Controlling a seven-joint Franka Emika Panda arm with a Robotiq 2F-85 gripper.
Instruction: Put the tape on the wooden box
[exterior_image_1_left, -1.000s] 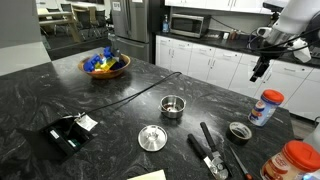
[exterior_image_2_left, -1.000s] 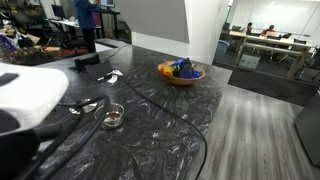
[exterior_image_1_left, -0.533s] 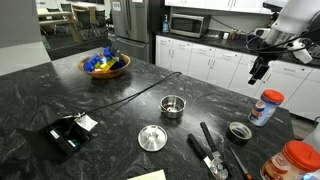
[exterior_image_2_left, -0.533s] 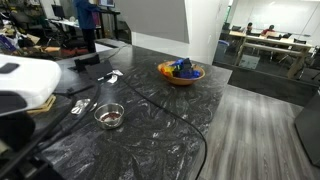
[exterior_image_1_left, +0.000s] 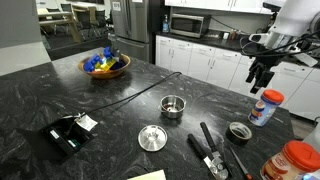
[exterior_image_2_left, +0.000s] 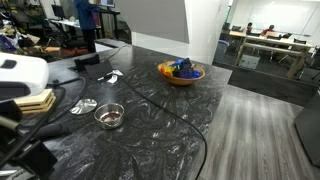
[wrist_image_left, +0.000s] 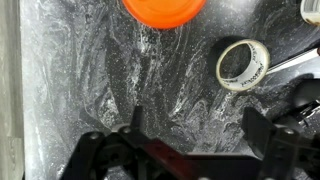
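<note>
Approach step; nothing grasped yet. The gripper hovers high over the bench edge where the canisters stand, well above the surface. In the wrist view its fingers are spread wide with only bare bench between them.

The small dark ring-shaped roll of tape lies flat on the black marbled stone bench, near that same edge. It sits just beside a white canister with a red lid and near a black-handled tool. In the wrist view the tape lies off to one side of the fingers' line, not centred between them. An orange round lid shows at the frame's top.

Mid-bench there is a small shiny steel cup and a flat round steel lid with a knob. A wooden bowl of coloured items stands toward the far edge.

A tan layered block, probably the wooden box, is seen in an exterior view, partly hidden by white robot casing. It sits at the bench edge past the lid, well apart from the tape.

Next move, as I judge it: shift sideways until the tape is centred, descend with the fingers spread and close across the ring. Then lift clear of the canister and carry the tape across the bench. One risk is nudging the canister or tool on the way down.
</note>
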